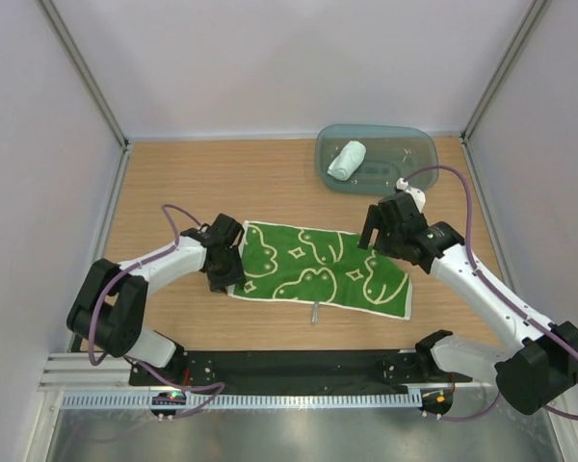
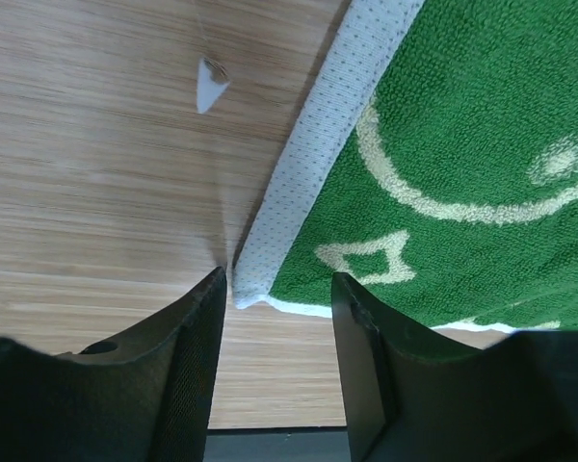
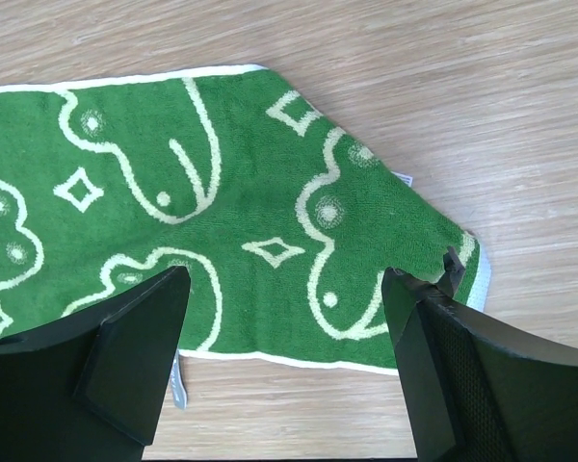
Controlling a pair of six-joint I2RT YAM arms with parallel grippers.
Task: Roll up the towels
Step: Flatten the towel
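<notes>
Wood tabletop [image 1: 173, 183] w/ pale walls [image 1: 289, 58], green towel [image 1: 308, 265] mid-table.

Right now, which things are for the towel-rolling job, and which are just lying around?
For the job:
- green towel, spread flat on the table
- white towel, already rolled up

Just lying around:
- teal tray, with the white towel lying in it
- wooden table

Green towel [image 1: 323, 265] w/ pale-yellow line drawings, white edging; mint-white towel [image 1: 346, 160]; teal tray [image 1: 416, 152]; wood-grain table [image 1: 173, 183]
</notes>
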